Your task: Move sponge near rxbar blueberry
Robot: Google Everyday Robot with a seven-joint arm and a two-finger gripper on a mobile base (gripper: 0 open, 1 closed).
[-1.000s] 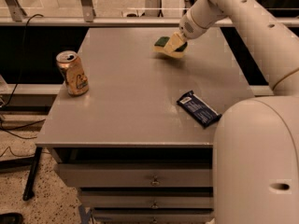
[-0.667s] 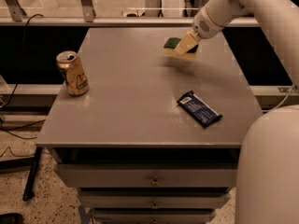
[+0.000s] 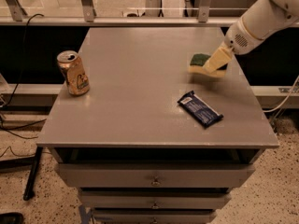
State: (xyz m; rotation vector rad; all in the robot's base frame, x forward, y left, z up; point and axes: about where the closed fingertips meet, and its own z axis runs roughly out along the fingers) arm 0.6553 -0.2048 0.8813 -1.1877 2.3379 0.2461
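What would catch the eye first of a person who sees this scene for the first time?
The white arm reaching in from the upper right stands out, its gripper closed on the green-and-yellow sponge near the right edge of the grey table. In front of it, nearer the camera, the dark blue rxbar blueberry lies flat, apart from the sponge. A gold can stands upright alone at the left side.
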